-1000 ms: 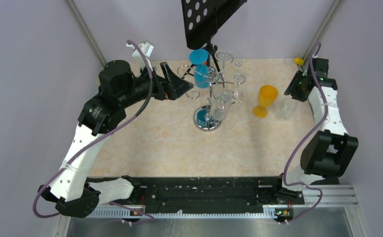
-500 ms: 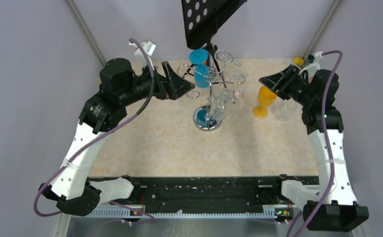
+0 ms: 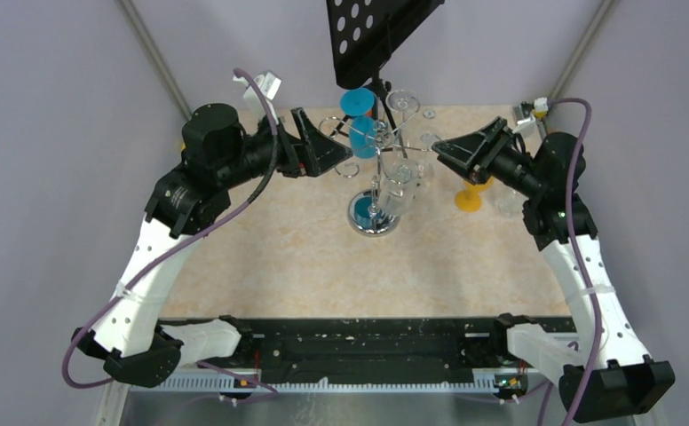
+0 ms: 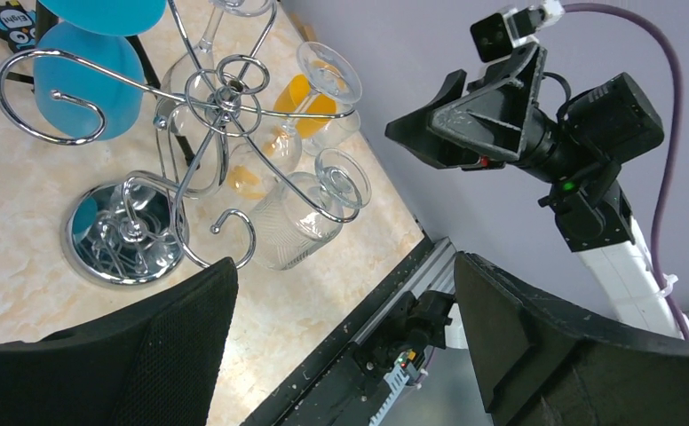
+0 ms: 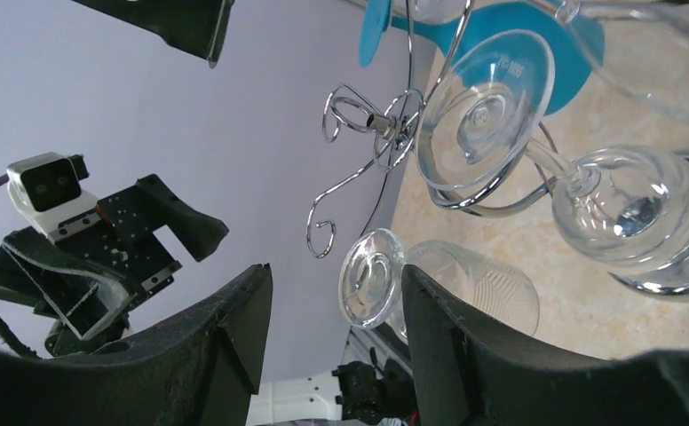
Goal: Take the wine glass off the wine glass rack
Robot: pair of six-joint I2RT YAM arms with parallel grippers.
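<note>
Top external view: left pincer [image 3: 339, 153] and right pincer [image 3: 447, 151], both spread apart, flank the rack [image 3: 378, 133]; wine glass [image 3: 400, 188] hangs untaken.

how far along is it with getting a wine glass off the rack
Done: little. An orange glass stands on the table, off the wine glass rack.
In hand: nothing is held. The left gripper and right gripper are open on either side of the rack, and the right one faces a ribbed clear glass hanging there.
Left: grip a glass, slide it off its arm and set it down.
</note>
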